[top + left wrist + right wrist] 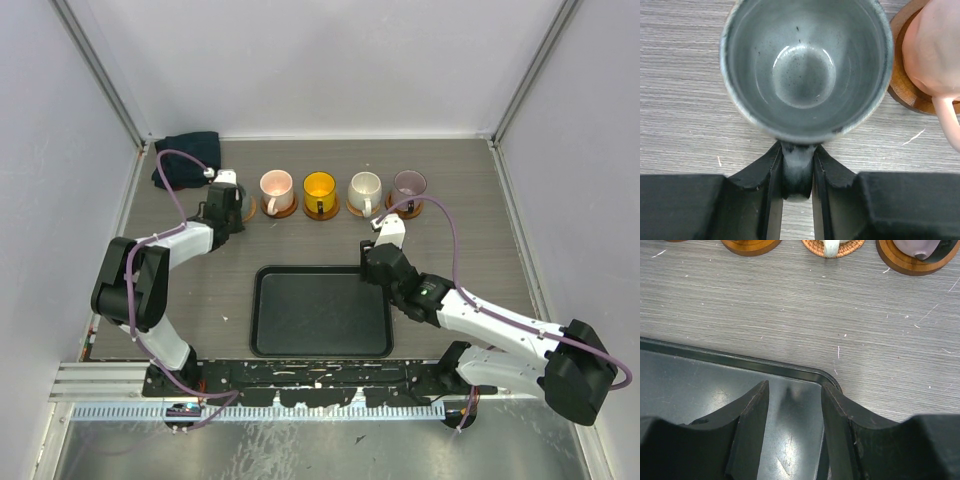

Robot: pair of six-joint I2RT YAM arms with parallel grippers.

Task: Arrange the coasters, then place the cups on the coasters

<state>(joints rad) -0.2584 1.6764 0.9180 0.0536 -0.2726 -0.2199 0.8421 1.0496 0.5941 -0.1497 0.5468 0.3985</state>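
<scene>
A grey cup [805, 65] fills the left wrist view, and my left gripper [798, 175] is shut on its handle. From above, that gripper [228, 205] hides the cup; a brown coaster edge [249, 208] shows beside it. To the right stand the pink cup [276, 186], yellow cup [319, 187], cream cup [364, 186] and mauve cup [409, 184], each on a coaster. The pink cup [935, 50] sits on its wooden coaster [905, 90]. My right gripper [792, 385] is open and empty over the black tray's far right corner [830, 380].
The black tray [320, 310] lies between the arms near the front edge. A dark cloth [188, 155] is bunched in the back left corner. White walls close the table at the back and sides. Bare table separates the tray and the cup row.
</scene>
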